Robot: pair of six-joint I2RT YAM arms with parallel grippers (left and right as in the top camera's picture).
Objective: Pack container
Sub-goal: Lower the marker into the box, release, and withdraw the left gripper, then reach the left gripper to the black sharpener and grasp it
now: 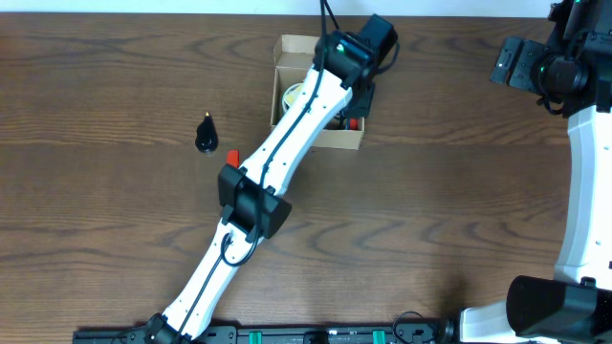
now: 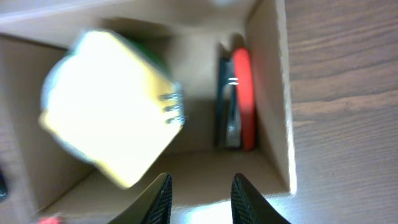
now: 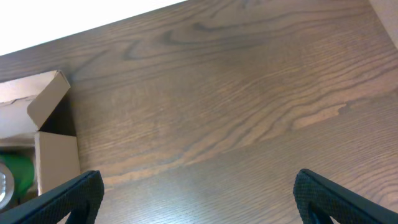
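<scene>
The container [image 1: 287, 48] is a tan cardboard box standing open at the table's far middle. My left gripper [image 1: 356, 103] hangs over its right end, and my left arm hides much of the inside. In the left wrist view the box wall [image 2: 273, 93] frames a blurred pale yellow item [image 2: 106, 106] on the left. A red and black item [image 2: 239, 99] stands on edge against the right wall. The left gripper [image 2: 200, 199] has a clear gap between its fingers and holds nothing. My right gripper [image 3: 202, 205] is wide open over bare wood, right of the box [image 3: 53, 149].
A small black cone-shaped object [image 1: 206, 134] and a small red piece [image 1: 230, 157] lie on the wood left of the box. A green item [image 3: 15, 174] shows inside the box's near end. The white table edge [image 3: 62, 25] runs behind the box.
</scene>
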